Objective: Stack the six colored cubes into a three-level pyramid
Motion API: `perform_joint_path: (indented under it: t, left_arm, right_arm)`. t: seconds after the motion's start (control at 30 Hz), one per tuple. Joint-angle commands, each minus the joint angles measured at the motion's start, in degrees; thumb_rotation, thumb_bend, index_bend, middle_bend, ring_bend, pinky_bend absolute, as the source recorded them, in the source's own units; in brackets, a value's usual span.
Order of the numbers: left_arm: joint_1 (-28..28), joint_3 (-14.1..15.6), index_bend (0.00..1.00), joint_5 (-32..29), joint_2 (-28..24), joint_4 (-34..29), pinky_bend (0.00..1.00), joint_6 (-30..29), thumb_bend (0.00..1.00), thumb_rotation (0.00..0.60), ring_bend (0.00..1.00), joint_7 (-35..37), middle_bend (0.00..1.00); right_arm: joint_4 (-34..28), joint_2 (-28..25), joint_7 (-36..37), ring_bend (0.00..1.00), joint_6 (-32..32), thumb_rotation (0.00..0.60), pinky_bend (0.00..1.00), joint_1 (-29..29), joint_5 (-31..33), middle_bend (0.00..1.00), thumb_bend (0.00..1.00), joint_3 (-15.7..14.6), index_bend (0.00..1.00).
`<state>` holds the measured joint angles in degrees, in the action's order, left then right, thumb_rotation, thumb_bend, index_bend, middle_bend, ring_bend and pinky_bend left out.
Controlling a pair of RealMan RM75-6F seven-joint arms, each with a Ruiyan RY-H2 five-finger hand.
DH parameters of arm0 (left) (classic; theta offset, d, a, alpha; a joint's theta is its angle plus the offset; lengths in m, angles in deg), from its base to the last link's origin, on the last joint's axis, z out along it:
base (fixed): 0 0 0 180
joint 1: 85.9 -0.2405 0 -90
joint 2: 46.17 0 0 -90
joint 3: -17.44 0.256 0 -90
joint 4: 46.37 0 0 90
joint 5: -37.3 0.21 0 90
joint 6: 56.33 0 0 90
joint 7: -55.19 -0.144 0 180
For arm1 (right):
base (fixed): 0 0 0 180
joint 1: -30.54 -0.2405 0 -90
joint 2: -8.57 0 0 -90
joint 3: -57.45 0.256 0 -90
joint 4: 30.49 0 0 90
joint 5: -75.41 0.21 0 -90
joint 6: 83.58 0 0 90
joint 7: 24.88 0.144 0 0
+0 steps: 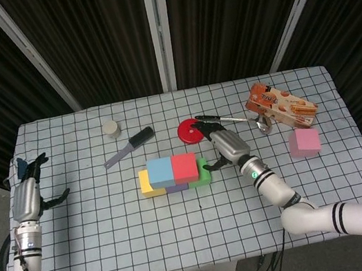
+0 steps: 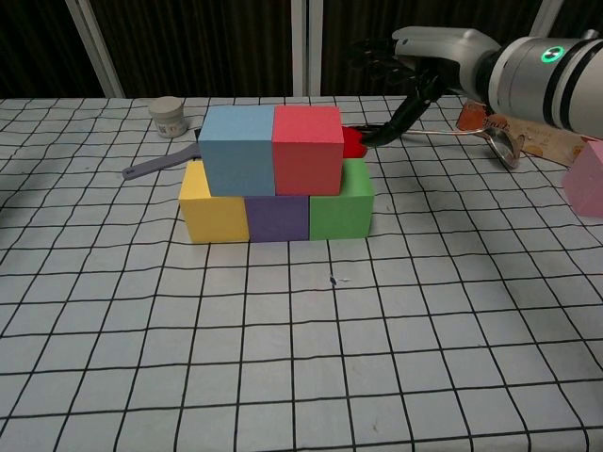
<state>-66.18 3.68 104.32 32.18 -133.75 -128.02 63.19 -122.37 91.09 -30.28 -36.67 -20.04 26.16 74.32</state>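
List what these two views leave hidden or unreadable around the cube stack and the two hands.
- Purple cube: head view shows only a sliver under the blue cube and red cube.
- Pink cube: cut off by the chest view's right edge.
- Left hand: outside the chest view.
- Red disc: mostly hidden behind the stack in the chest view.
- Snack box: print too small to read.
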Motion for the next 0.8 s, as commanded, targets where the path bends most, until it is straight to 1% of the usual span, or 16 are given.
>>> perform_joint_path:
  t: [0.03,0.13,0.23,0.3,0.37,0.43,0.57,0.67,0.8]
  left_arm:
    - [-0.3,-0.1,0.07,0.9,-0.8,-1.0,0.17,-0.9,0.16,0.600,0.07,-0.1,0.13]
    - [-0.9,0.2,0.07,1.8,-1.5,-2.1,0.17,-1.9,0.17,0.600,0.07,-0.3,0.13]
    - [-1.5,0.7,0.07,3.0,-1.9,-2.8,0.17,-3.2,0.16,0.600,0.07,-0.4,0.13]
    - [-2.0,1.1,0.07,3.9,-2.2,-3.2,0.17,-3.9,0.17,0.600,0.07,-0.3,0.13]
    - [-2.5,1.5,0.07,4.7,-2.2,-3.5,0.17,-4.8,0.16,0.600,0.07,-0.3,0.13]
    - [-2.8,1.8,0.07,5.5,-2.1,-3.6,0.17,-5.5,0.16,0.600,0.07,-0.3,0.13]
    - [-3.3,2.3,0.07,6.9,-1.9,-3.7,0.17,-6.7,0.16,0.600,0.07,-0.2,0.13]
    - [-3.5,2.5,0.07,7.6,-1.7,-3.7,0.17,-7.2,0.16,0.600,0.07,-0.3,0.13]
    - [-3.6,2.7,0.07,7.8,-1.7,-3.7,0.17,-7.1,0.16,0.600,0.07,-0.4,0.13]
  right_arm:
    - [-6.4,-7.2,-2.6,0.00,2.1,0.600,0.00,1.3,1.0,0.00,0.13,0.9,0.00]
    - [-12.0,-13.5,-5.6,0.00,4.9,0.600,0.00,2.7,2.5,0.01,0.13,0.9,0.00]
    - [-17.0,-20.1,-8.8,0.00,7.1,0.600,0.00,4.5,4.2,0.03,0.12,-0.2,0.00]
    - [-19.6,-24.4,-11.2,0.00,9.5,0.600,0.00,6.3,4.8,0.04,0.10,-1.5,0.00]
    - [-21.1,-26.9,-12.6,0.00,12.0,0.600,0.00,8.5,4.7,0.04,0.08,-3.3,0.00]
    - [-21.7,-28.4,-12.5,0.00,13.3,0.600,0.00,10.3,4.7,0.04,0.06,-4.5,0.00]
    - [-20.5,-29.9,-8.1,0.00,13.7,0.600,0.00,14.5,3.5,0.04,0.02,-6.4,0.00]
    - [-18.4,-29.7,-5.0,0.00,13.4,0.600,0.00,17.0,1.4,0.04,0.02,-7.8,0.00]
    - [-14.1,-27.8,-1.7,0.00,13.7,0.600,0.00,19.8,-1.6,0.05,0.01,-9.4,0.00]
